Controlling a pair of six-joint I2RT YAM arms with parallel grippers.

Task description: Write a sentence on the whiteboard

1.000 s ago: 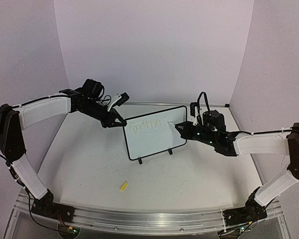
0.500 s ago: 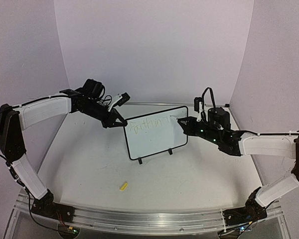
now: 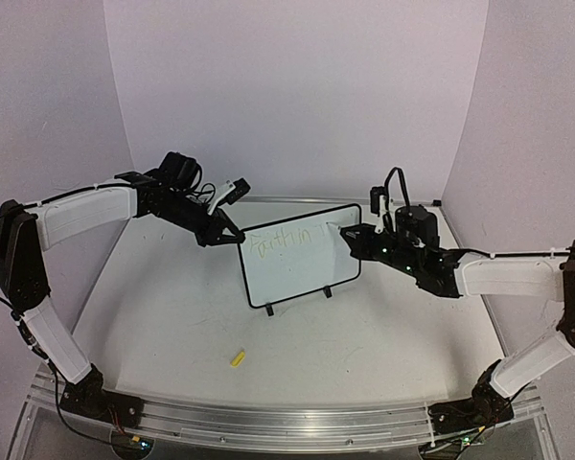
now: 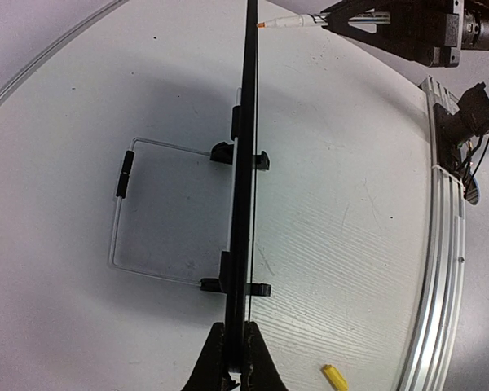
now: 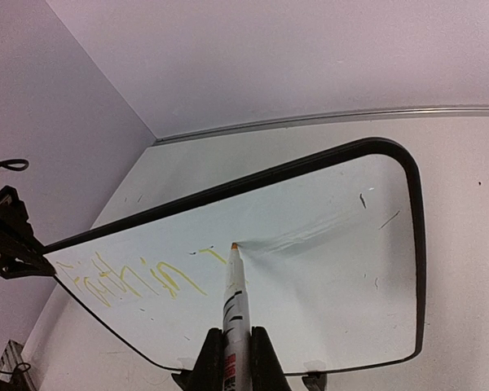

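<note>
A small yellow piece [image 3: 237, 358] is lying on the bench [image 3: 163, 316] nearest the arm bases. Beyond it, mid-bench, the whiteboard [image 3: 302, 270] is standing upright on its clip feet, with faint yellow handwriting [image 5: 130, 277] running along its top. The left gripper [image 4: 232, 371] is pinching the board's left edge. The right gripper [image 5: 232, 346] is clamping a marker [image 5: 235, 297], its tip sitting at the surface just right of the writing.

Left arm [image 3: 81, 213], right arm [image 3: 503, 275]: white shells, black joints, black cables.
</note>
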